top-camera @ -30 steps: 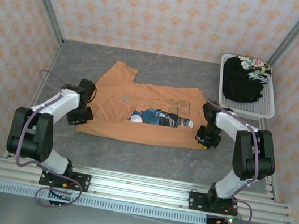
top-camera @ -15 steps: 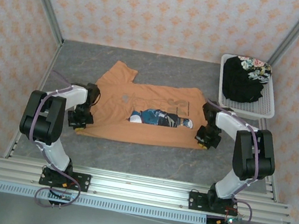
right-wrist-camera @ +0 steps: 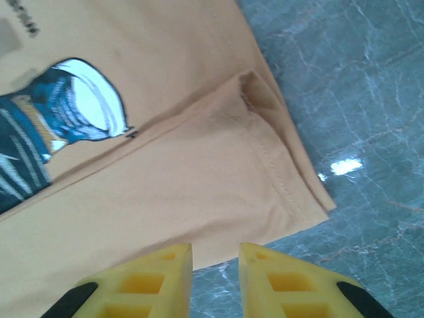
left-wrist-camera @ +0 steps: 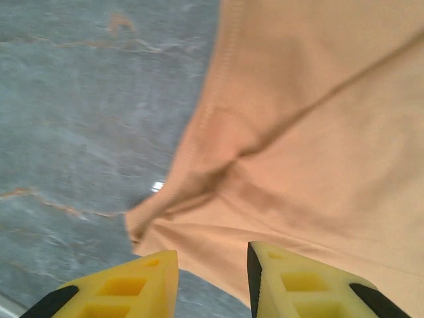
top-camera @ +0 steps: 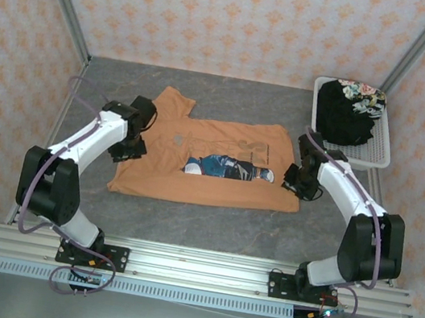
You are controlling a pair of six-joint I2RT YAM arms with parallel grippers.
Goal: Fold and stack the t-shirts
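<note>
The light orange t-shirt (top-camera: 193, 176) lies flat in the middle of the table, its near part folded up so the blue-and-white print (top-camera: 227, 167) shows in a gap. My left gripper (top-camera: 127, 147) hovers over the shirt's left edge (left-wrist-camera: 199, 132); its jaws (left-wrist-camera: 212, 255) are open and empty. At the shirt's right edge (right-wrist-camera: 278, 179), my right gripper (top-camera: 296, 183) stands with a small gap between its yellow fingers (right-wrist-camera: 215, 248) and holds nothing. The black t-shirt (top-camera: 346, 116) with its floral patch sits bunched in the basket.
The white mesh basket (top-camera: 380, 158) stands at the back right against the wall. Grey marble-look table (top-camera: 210, 224) surrounds the shirt. Patterned walls and metal posts close in the back and both sides.
Both grippers opened and let go of the orange shirt's folded ends. The left arm swung away from me toward the sleeve; the right gripper rose and moved back a little.
</note>
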